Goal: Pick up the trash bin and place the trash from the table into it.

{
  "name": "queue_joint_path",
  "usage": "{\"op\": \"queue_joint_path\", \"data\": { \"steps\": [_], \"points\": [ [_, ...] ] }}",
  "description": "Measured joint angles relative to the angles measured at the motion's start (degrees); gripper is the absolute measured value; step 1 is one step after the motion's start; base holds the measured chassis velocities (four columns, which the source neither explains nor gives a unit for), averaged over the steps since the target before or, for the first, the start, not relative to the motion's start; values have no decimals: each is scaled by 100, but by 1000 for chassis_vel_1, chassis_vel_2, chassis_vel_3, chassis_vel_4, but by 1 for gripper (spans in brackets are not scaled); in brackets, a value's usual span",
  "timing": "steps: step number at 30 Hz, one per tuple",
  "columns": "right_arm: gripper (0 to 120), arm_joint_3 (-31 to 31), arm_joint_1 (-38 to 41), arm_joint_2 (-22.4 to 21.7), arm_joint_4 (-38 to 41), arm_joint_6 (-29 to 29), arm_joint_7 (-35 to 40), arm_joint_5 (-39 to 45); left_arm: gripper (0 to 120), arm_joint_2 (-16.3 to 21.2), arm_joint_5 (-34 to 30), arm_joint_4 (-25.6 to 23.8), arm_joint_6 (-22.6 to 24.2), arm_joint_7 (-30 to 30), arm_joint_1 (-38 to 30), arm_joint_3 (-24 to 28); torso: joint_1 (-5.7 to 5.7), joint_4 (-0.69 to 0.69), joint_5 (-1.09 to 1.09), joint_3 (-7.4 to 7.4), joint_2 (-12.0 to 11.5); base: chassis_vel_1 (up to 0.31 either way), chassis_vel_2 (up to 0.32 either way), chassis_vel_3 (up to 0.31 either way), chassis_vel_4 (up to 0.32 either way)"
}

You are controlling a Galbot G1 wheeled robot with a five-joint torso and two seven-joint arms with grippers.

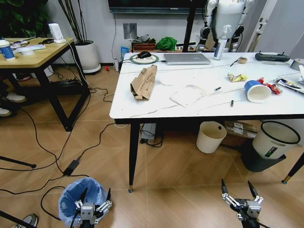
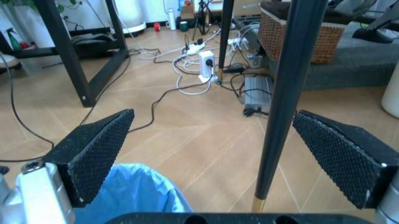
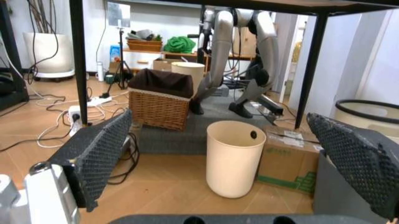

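Left gripper [image 1: 93, 205] fingers spread wide just over the trash bin [image 1: 80, 195]; right gripper [image 1: 242, 199] likewise released.

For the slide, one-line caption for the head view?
Left gripper open above the trash bin on the floor; right gripper open, trash on the table.

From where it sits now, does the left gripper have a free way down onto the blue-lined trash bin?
Probably yes. The left gripper hangs open at the trash bin, whose rim sits between its fingers with nothing over it; the table leg stands further off.
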Motion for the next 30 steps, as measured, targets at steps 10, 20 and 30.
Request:
{"op": "queue_joint_path", "data": {
  "steps": [10, 20, 30],
  "points": [
    [100, -8, 34, 0, -57, 17, 0, 16, 100, -15, 39, 117, -1, -6, -26, -30, -71, 0, 0, -139, -209, 0, 0, 0, 0],
    [100, 0, 83, 0, -98, 21, 1, 43, 100, -34, 87, 210, 41, -57, -57, -42, -161, 0, 0, -289, -449, 0, 0, 0, 0],
    [100, -20, 210, 0, -208, 78, 2, 81, 100, 204, -372, 496, 564, -371, -45, -363, -217, 1, -1, -362, -579, 0, 0, 0, 0]
  ]
}}
